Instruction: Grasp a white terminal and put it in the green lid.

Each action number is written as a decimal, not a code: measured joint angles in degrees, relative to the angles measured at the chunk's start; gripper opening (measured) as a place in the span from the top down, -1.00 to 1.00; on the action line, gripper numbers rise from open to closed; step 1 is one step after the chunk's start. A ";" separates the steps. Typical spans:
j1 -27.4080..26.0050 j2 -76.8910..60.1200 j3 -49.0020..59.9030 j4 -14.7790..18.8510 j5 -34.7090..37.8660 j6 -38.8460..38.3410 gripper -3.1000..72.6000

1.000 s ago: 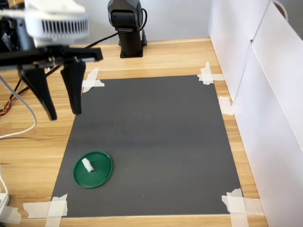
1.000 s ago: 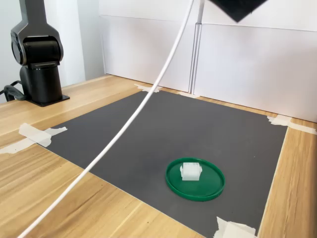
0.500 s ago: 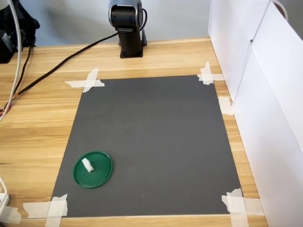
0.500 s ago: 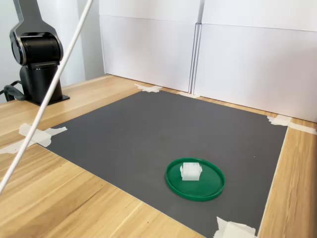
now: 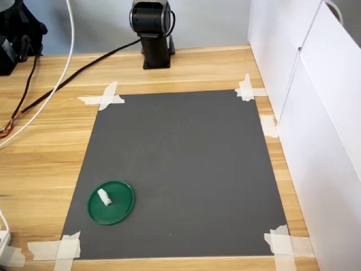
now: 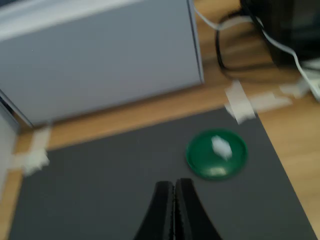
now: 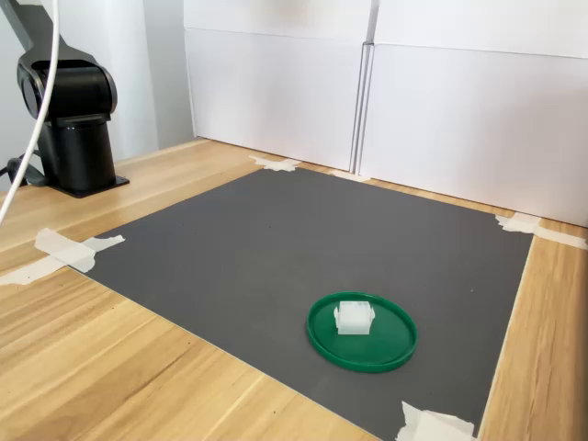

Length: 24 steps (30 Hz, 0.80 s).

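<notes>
The white terminal (image 5: 104,196) sits inside the green lid (image 5: 111,202), near the grey mat's (image 5: 186,169) near-left corner in the first exterior view. My tool (image 6: 174,192), seen only in the blurred wrist view, hangs above the mat on the desk (image 5: 51,147), fingers (image 6: 162,200) pressed together and empty.

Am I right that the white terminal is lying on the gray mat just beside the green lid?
Not quite. The terminal is not on the mat beside the lid; it sits inside the lid, within its rim. Both exterior views show this, and the lid itself rests on the mat.
</notes>
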 joint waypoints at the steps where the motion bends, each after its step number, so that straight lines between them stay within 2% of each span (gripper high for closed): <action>1: 0.00 -1.42 2.29 -0.38 -0.19 0.00 0.97; 10: 0.00 -12.52 16.06 -1.19 1.37 0.00 0.97; 15: 0.00 -19.25 20.31 -5.70 1.57 0.00 0.97; 19: 0.00 -21.98 22.64 -7.85 1.57 0.00 0.97; 24: 0.00 -22.67 25.60 -8.04 1.63 0.00 0.97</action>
